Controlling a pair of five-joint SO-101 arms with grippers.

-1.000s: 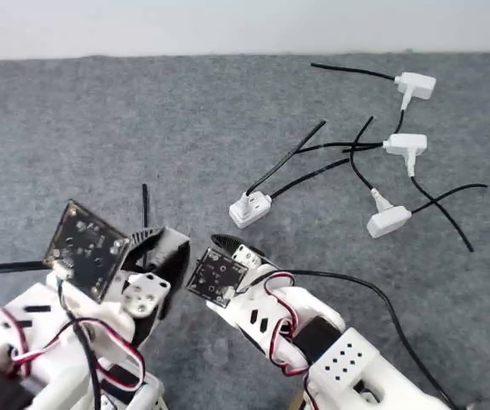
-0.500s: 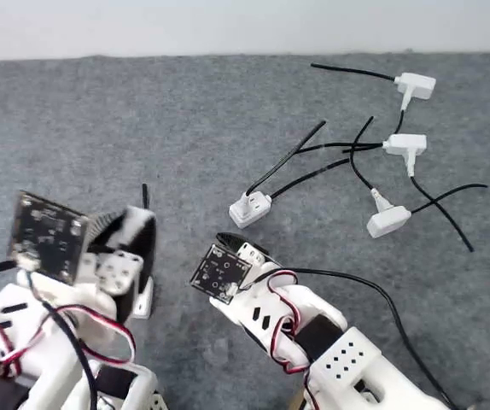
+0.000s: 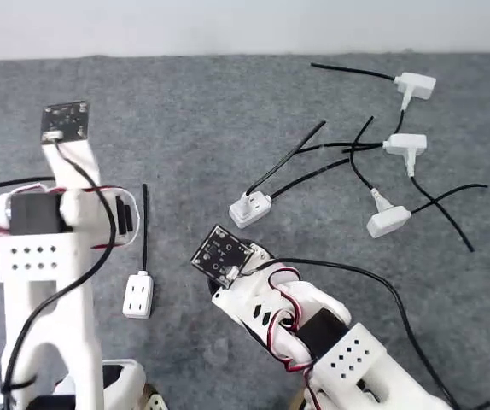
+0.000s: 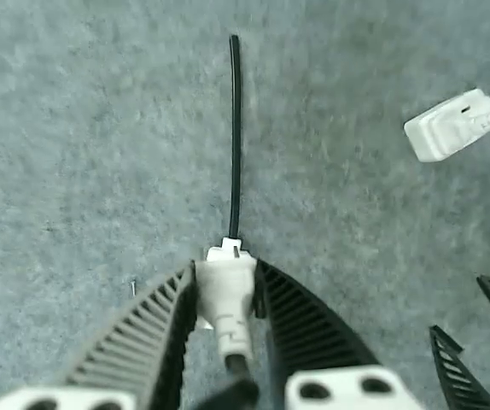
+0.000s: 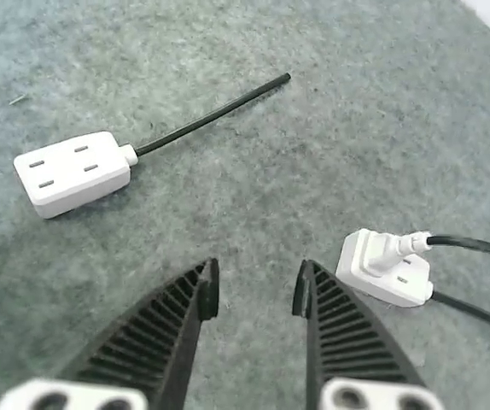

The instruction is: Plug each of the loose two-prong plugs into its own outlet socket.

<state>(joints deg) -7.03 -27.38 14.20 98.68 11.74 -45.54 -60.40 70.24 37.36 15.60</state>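
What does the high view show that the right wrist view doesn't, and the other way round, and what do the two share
High view, not right wrist view: three more corded white connectors at the far side of the table, one, a second, a third.

Right wrist view, not high view: the right gripper seen from close behind, its fingers apart above bare carpet.

Both: the loose socket block lying flat with its slots up, and the socket block with a plug in it.
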